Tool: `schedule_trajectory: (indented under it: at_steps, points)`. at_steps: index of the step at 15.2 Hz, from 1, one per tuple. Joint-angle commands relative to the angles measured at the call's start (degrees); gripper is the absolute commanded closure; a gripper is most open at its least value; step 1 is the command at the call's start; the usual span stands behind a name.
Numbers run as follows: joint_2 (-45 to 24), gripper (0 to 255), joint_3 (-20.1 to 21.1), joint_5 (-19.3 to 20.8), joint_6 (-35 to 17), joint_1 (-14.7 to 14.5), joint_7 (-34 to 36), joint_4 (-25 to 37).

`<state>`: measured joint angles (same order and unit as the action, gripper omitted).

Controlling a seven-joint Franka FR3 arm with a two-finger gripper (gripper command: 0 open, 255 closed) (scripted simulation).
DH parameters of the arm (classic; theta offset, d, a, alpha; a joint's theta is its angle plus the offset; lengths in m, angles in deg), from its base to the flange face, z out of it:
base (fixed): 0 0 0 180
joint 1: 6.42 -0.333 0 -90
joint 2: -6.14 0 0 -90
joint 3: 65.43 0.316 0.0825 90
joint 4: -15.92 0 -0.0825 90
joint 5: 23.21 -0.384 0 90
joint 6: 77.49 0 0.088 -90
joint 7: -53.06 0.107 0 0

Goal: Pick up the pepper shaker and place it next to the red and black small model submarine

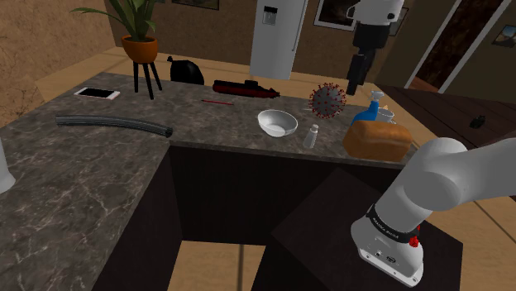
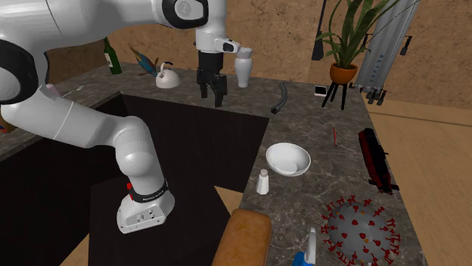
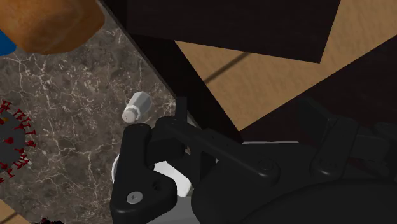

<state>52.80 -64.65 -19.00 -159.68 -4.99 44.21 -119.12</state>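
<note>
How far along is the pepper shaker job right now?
Nothing looks done yet. The shaker stands beside the bowl, well apart from the submarine. In hand: the tool hangs raised, open and empty, clear of the shaker. Left: come down on the shaker, grasp it, carry it over and set it next to the submarine.

Readable text, labels, brands, numbers, signs: none.

Entry 1. Black band [image 1: 388, 225] around the arm's [image 1: 446, 178] lowest link, just above its base. It carries one line of small white lettering, too small to make out. The band [image 2: 150, 194] shows again in the second exterior view, where the lettering is likewise unreadable.
</note>
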Motion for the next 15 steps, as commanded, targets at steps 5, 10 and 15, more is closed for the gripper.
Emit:
schedule_trajectory:
  at_steps: [5,10,15]
  points:
    - [0.8,0,-3.8,2.6,-9.2,0.4,-4.3,-7.0]
    - [-0.9,0,-9.0,5.8,-21.6,1.1,-9.7,-13.9]
    - [-6.4,0,-14.8,8.5,-35.0,1.7,-15.1,-18.2]
